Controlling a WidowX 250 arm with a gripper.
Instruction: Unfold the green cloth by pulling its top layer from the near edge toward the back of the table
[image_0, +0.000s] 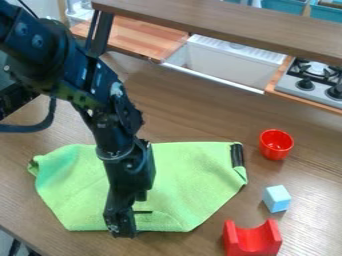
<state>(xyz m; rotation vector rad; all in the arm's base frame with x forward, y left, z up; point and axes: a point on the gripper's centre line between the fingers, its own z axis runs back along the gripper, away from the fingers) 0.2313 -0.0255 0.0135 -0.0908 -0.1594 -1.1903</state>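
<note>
Low, the black gripper (123, 234) hangs over a fuzzy, folded green cloth (187, 182).

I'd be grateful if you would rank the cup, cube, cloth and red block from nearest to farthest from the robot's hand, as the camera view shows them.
1. Green cloth: right by the hand, spreading to both sides.
2. Red block: lower right, curved dip upward.
3. Light blue cube: right, beyond the block.
4. Red cup: upper right.
</note>
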